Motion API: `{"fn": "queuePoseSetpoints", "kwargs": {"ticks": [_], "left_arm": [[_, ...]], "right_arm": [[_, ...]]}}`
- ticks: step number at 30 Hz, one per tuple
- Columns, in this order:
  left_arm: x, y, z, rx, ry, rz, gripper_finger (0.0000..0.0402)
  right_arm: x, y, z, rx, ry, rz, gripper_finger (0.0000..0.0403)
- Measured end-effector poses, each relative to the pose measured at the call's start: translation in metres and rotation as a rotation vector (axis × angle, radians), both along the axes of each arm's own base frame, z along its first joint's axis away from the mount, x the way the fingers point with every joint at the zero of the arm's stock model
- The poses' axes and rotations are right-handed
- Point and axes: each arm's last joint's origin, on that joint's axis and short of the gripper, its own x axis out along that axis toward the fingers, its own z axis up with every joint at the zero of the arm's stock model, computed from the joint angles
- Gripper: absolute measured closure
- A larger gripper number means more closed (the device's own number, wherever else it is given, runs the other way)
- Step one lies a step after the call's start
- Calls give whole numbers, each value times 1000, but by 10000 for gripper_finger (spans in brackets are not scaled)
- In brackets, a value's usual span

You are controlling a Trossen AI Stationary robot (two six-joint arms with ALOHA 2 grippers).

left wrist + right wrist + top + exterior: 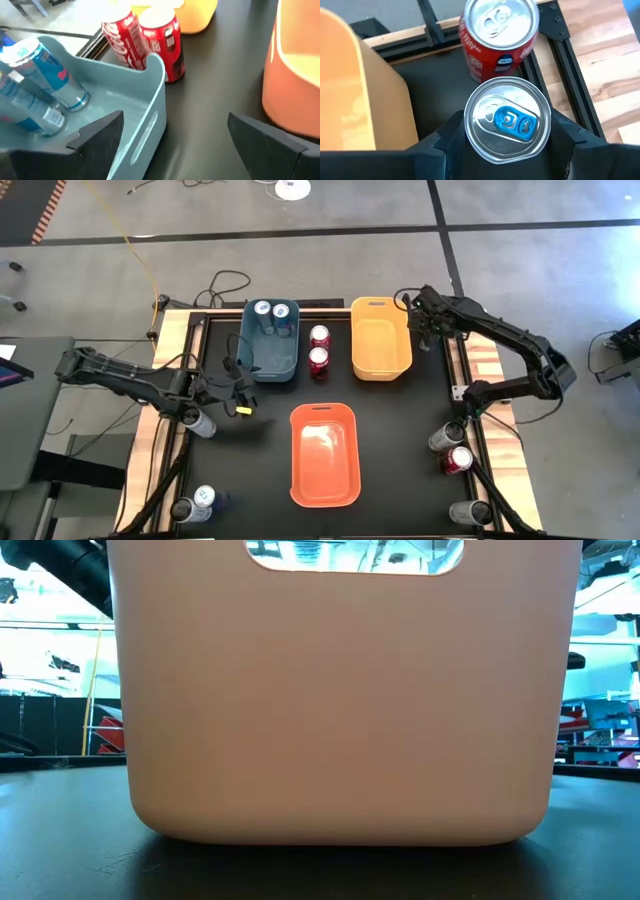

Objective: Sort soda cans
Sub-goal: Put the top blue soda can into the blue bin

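- Filling the low view, the orange bin (pixel 340 700) hides most of what the high view shows.
- The blue bin (pixel 150 100) holds two blue cans (pixel 272 312); two red cans (pixel 319 348) stand just beside it.
- The right gripper (pixel 507 150) pinches a silver can (pixel 507 120) near the table's right edge; the can is upright, top up.
- The left gripper (pixel 172 135) hangs spread wide at the blue bin's edge.

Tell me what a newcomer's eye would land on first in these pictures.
Three bright bins on the black table: the blue bin at the back left with two blue cans inside, the yellow bin at the back right, the orange bin in front. Two red cans stand between the blue and yellow bins. In the right wrist view, the right gripper has its fingers around a can with a blue tab, a red can close beside it.
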Motion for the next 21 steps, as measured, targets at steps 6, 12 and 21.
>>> {"fn": "queuePoseSetpoints", "kwargs": {"ticks": [6, 12, 21], "left_arm": [[2, 0, 4, 2, -41, -4, 47], [3, 0, 5, 0, -63, -6, 47], [3, 0, 6, -9, -70, -1, 47]], "right_arm": [[11, 10, 2, 25, 30, 138, 200], [29, 23, 19, 18, 34, 296, 201], [51, 49, 61, -50, 64, 491, 201]]}}
